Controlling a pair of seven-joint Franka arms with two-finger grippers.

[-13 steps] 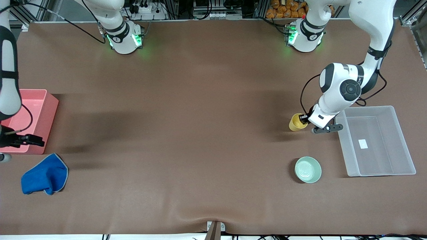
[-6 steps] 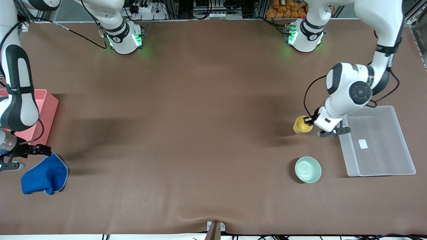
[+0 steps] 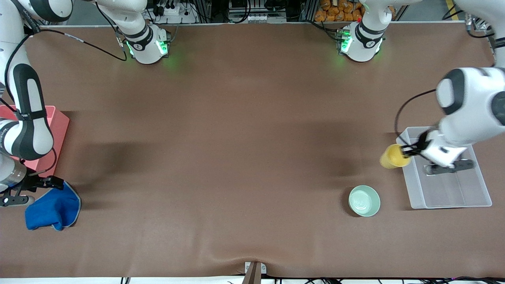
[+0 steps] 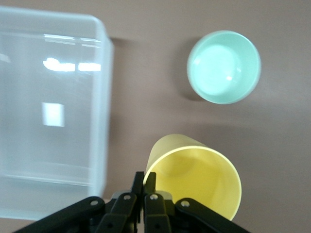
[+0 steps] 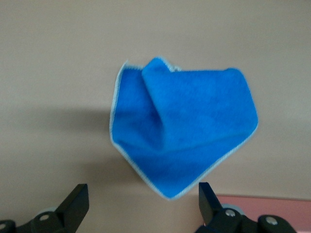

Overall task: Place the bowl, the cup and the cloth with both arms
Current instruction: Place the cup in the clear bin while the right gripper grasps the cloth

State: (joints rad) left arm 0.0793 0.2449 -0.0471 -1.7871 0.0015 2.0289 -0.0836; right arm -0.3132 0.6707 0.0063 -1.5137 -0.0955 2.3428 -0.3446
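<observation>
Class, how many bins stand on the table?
2: a clear bin at the left arm's end and a pink bin at the right arm's end, partly hidden by that arm.

We are seeing the yellow cup (image 3: 393, 156) hanging tilted in the air beside the clear bin's edge. The mint-green bowl (image 3: 364, 200) is sitting upright on the desk, and the blue cloth (image 3: 53, 208) is lying crumpled near the right arm's end.

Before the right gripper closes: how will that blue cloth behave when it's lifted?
The cloth lies folded with a raised crease, so it is probably floppy and will drape and unfold. It looks soft and thin, likely light. The open right gripper hovers over one edge, so a pinch there may catch one layer only.
</observation>
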